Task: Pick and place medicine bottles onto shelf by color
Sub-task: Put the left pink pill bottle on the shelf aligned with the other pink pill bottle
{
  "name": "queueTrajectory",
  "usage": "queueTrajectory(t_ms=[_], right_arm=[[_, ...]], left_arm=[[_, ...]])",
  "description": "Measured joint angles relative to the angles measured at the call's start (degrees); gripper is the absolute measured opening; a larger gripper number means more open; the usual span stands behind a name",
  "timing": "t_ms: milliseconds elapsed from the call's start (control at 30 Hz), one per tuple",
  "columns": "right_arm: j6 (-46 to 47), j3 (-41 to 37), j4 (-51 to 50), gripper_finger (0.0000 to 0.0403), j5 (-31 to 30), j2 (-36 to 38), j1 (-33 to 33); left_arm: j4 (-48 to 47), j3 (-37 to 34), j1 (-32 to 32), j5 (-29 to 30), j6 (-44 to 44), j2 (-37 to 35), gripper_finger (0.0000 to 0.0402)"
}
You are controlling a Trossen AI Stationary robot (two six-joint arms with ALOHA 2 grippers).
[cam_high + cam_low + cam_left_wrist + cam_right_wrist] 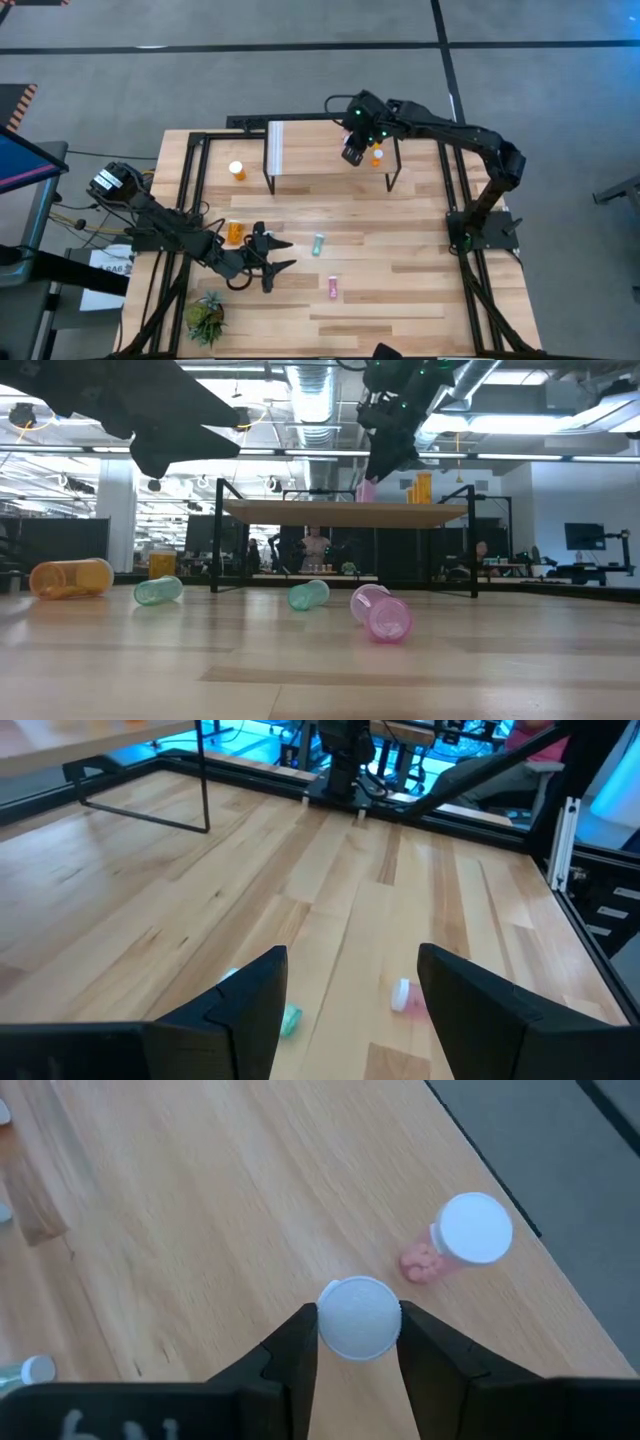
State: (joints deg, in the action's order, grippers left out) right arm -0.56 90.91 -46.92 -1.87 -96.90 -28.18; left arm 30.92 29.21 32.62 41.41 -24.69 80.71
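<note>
— How many bottles are counted?

— On the table (400, 250): two orange, two teal, one pink bottle (385, 617), all lying flat but one orange. On the shelf (320, 150): an orange bottle (377, 156) and a pink one, upright.

— And the grippers?

— A white-capped pink bottle (359, 1317), upright, is pinched by the right gripper (358, 1342) above the shelf. The left gripper (350, 990) is held spread over the table.

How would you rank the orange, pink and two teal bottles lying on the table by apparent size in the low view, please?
1. Orange bottle, largest.
2. Pink bottle, though it lies nearest the camera, so this is unsure.
3. Left teal bottle and middle teal bottle look alike.
</note>
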Motion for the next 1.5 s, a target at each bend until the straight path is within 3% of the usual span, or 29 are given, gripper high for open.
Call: queueTrajectory(t_ms=[967,1267,1500], right_arm=[[0.0,0.0,0.6,0.0153,0.7,0.0,0.8],[2.1,0.0,-1.1,0.0157,5.0,0.0,-1.0],[1.8,4.9,-4.3,0.0157,5.0,0.1,-0.7]], left_arm=[[0.0,0.0,0.0,-0.2,-0.8,0.0,0.0212],[0.0,0.0,-0.8,-0.2,-1.0,0.0,0.0212],[0.0,0.0,-1.0,-0.6,-1.0,0.0,0.0212]])
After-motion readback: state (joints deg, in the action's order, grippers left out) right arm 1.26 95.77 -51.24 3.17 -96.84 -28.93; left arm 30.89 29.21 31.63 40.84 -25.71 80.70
